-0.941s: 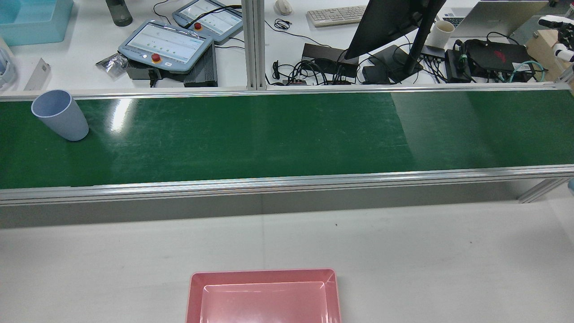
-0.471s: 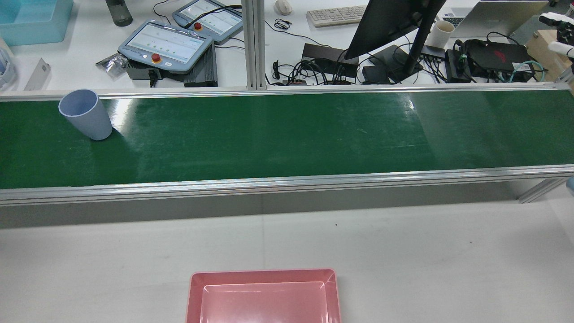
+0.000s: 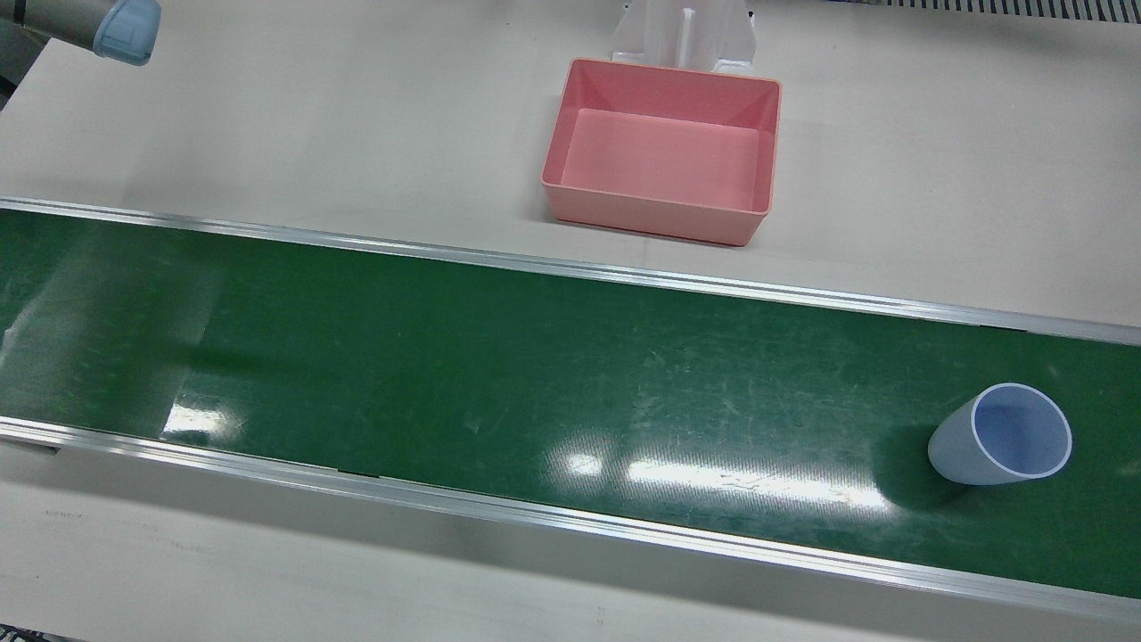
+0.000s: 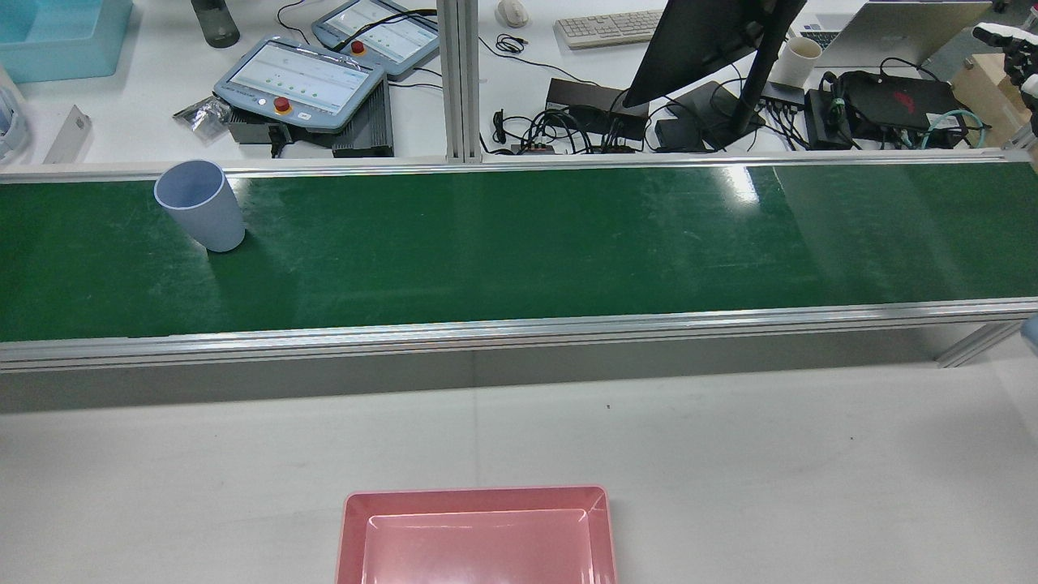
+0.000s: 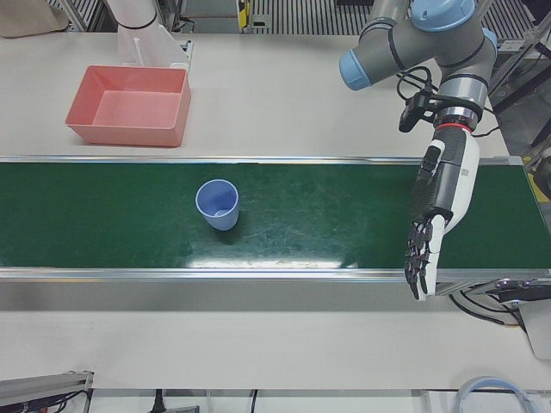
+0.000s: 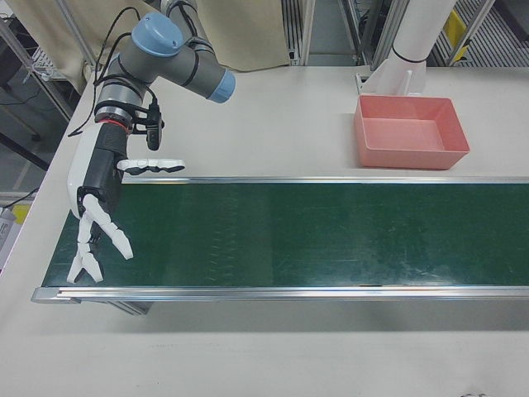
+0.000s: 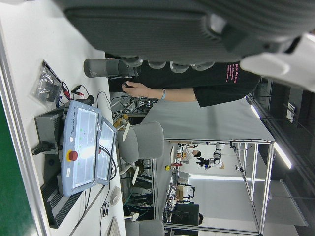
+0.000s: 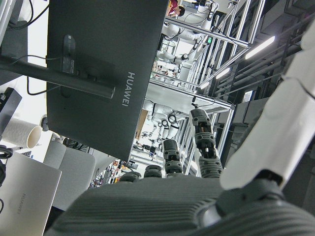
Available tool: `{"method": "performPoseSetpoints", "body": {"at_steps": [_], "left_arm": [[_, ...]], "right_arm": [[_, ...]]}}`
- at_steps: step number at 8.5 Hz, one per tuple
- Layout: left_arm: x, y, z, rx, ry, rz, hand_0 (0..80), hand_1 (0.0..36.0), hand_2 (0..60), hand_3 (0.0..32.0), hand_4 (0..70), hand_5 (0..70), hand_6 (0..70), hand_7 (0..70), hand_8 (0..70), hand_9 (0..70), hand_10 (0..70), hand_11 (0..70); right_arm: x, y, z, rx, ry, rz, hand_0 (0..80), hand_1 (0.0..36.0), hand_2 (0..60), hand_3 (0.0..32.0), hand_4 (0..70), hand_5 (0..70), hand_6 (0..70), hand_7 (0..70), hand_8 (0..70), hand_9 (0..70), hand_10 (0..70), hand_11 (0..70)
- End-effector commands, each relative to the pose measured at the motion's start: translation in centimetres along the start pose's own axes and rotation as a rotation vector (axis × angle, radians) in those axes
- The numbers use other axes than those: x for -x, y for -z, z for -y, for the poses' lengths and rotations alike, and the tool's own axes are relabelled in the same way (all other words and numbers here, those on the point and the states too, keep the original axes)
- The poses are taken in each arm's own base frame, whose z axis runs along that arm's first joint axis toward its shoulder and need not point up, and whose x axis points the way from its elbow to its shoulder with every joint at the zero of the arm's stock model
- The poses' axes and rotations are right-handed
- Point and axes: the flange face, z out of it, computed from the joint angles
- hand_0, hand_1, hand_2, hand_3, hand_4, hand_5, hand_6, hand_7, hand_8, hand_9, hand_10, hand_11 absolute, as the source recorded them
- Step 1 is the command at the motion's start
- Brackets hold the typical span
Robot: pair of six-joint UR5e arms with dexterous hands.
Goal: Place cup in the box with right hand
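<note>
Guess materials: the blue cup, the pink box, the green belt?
Cup: likely matte plastic, with a thin, even wall and no glare. Box: probably moulded plastic, semi-gloss, with soft highlights on its walls. Belt: looks like glossy PVC or rubber, showing lamp reflections and fine scuffs.

My left hand (image 5: 430, 225) is held out nearly level with the fingers (image 5: 418, 262) pointing forward, straight and close together — holding nothing. My right hand (image 6: 97, 203) is held out level the same way at the other end, its fingers (image 6: 103, 231) spread apart and one finger (image 6: 150, 166) stuck out sideways — also empty.
</note>
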Motion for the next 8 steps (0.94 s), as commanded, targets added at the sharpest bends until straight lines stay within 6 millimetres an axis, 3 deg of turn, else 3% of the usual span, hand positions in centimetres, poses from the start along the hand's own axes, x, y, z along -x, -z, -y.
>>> {"method": "performPoseSetpoints", "body": {"at_steps": [1,3,4,5,6,7,8], "left_arm": [[0.0,0.0,0.0,0.000,0.000,0.000,0.0,0.0,0.0,0.0,0.0,0.0,0.0,0.0,0.0,0.0,0.0,0.0],[0.0,0.0,0.0,0.000,0.000,0.000,0.0,0.0,0.0,0.0,0.0,0.0,0.0,0.0,0.0,0.0,0.0,0.0],[0.0,0.0,0.0,0.000,0.000,0.000,0.0,0.0,0.0,0.0,0.0,0.0,0.0,0.0,0.0,0.0,0.0,0.0],[0.0,0.0,-0.1,0.001,0.000,0.000,0.0,0.0,0.0,0.0,0.0,0.0,0.0,0.0,0.0,0.0,0.0,0.0],[0.0,0.0,0.0,0.000,0.000,0.000,0.0,0.0,0.0,0.0,0.0,0.0,0.0,0.0,0.0,0.0,0.0,0.0],[0.0,0.0,0.0,0.000,0.000,0.000,0.0,0.0,0.0,0.0,0.0,0.0,0.0,0.0,0.0,0.0,0.0,0.0],[0.0,0.0,0.0,0.000,0.000,0.000,0.0,0.0,0.0,0.0,0.0,0.0,0.0,0.0,0.0,0.0,0.0,0.0]], "right_arm": [[-0.2,-0.1,0.1,0.000,0.002,-0.003,0.8,0.0,0.5,0.0,15.6,0.0,3.6,21.6,0.0,3.7,0.0,0.0],[-0.5,-0.1,0.1,0.000,0.002,-0.008,0.0,0.0,9.8,0.0,14.6,0.0,3.5,22.8,0.0,4.0,0.0,0.0],[-0.7,-0.1,0.0,0.001,0.000,-0.012,0.0,0.0,4.1,0.0,17.1,0.0,3.6,23.6,0.0,4.1,0.0,0.0],[-0.9,-0.1,0.0,0.001,0.000,-0.017,0.0,0.0,7.7,0.0,16.9,0.0,3.5,23.5,0.0,4.0,0.0,0.0],[-1.1,-0.1,-0.1,0.003,-0.001,-0.020,0.0,0.0,18.6,0.0,13.0,0.0,3.6,23.6,0.0,4.1,0.0,0.0],[-1.1,-0.1,-0.2,0.004,-0.002,-0.020,0.0,0.0,11.0,0.0,15.2,0.0,3.6,23.4,0.0,4.2,0.0,0.0],[-1.2,-0.2,-0.2,0.005,-0.003,-0.022,0.0,0.0,15.5,0.0,13.8,0.0,3.6,23.2,0.0,4.2,0.0,0.0]]}}
